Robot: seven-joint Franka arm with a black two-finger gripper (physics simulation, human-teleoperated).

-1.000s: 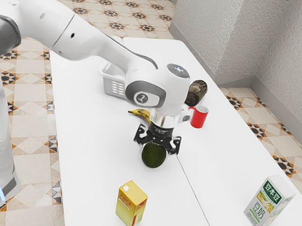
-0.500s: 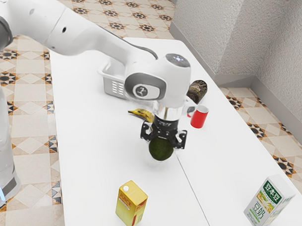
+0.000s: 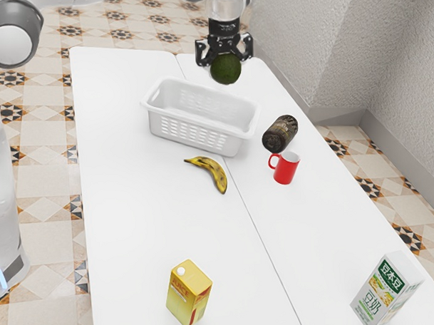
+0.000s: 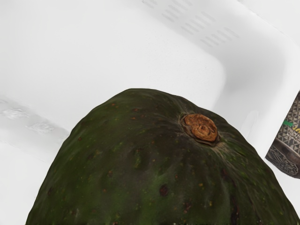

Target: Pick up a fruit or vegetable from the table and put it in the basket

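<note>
High in the exterior view, my gripper (image 3: 225, 54) is shut on a dark green avocado (image 3: 226, 69), one finger on each side of it. Both are raised in the air. The white basket (image 3: 194, 132) stands on the table, lower in that view than the avocado. In the wrist view the avocado (image 4: 164, 168) is large, its brown stem end showing, with the basket (image 4: 255, 61) beneath and around it. A spotted yellow banana (image 3: 211, 171) lies on the table beside the basket.
A dark patterned bottle-like object (image 3: 280, 133) lies near the basket, also at the edge of the wrist view (image 4: 288, 145). Close to it is a red mug (image 3: 286, 169). A juice carton (image 3: 189, 295) and a white-green carton (image 3: 385, 291) stand farther off on the table (image 3: 141, 229).
The avocado has risen from the table in my gripper and moved up the exterior view, past the banana, to the basket's area. The basket and banana are now uncovered by the arm.
</note>
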